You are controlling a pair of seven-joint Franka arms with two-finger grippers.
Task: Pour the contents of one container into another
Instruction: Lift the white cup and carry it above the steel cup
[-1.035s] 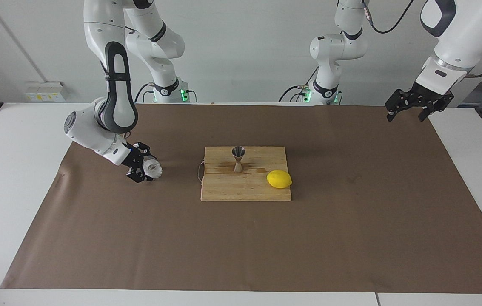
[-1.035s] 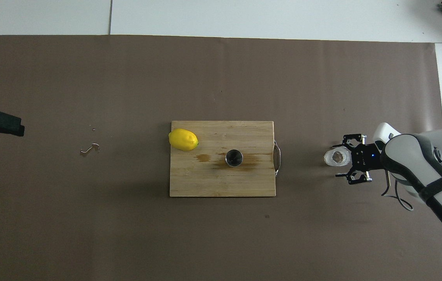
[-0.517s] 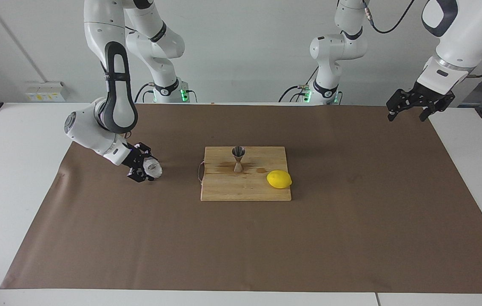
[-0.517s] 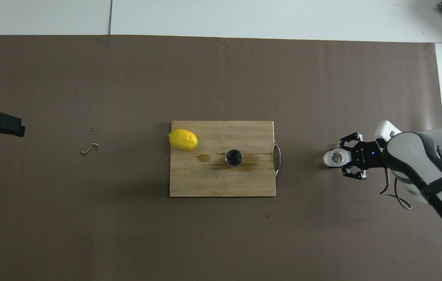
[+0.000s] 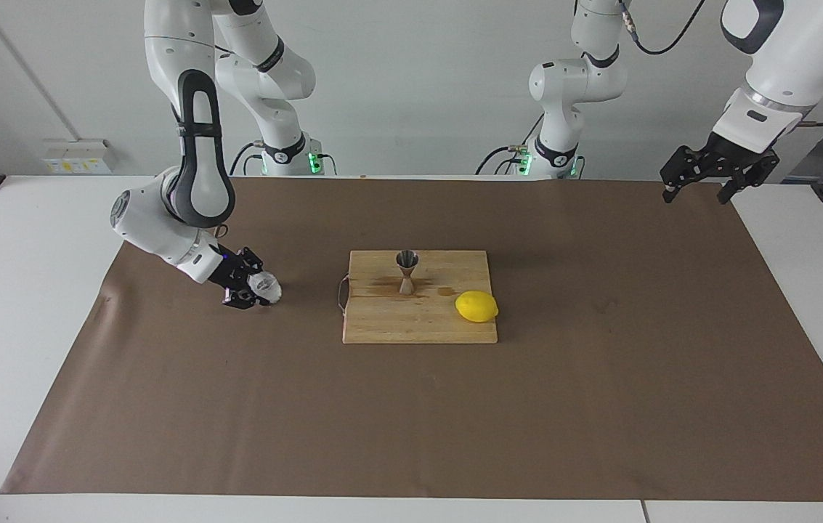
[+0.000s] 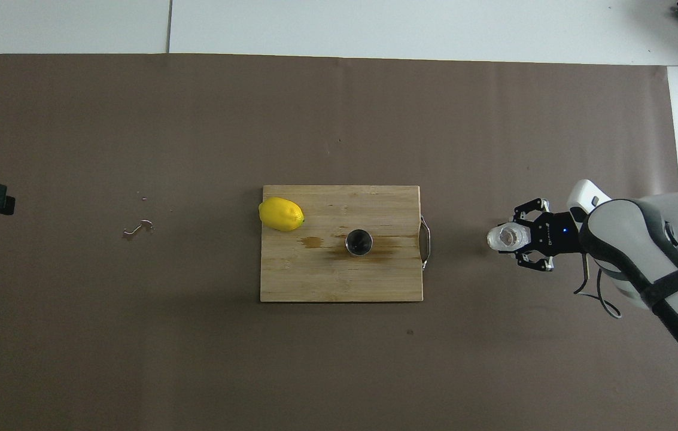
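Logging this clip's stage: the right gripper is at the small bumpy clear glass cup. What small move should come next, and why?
Probably a short lift: the right gripper is shut on the small bumpy clear glass cup, low over the brown paper, while the shiny metal hourglass jigger stands upright on the wooden cutting board.

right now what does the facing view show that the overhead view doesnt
Only the facing view shows the arms' bases, the wall, the jigger's hourglass side profile, and the whole left tool, open, raised over the mat's corner at the left arm's end.

Only the overhead view looks down into the jigger's mouth and the glass cup's mouth, and shows a small spill mark on the mat.

Both show the right tool shut on the glass cup, and the jigger and lemon on the cutting board.
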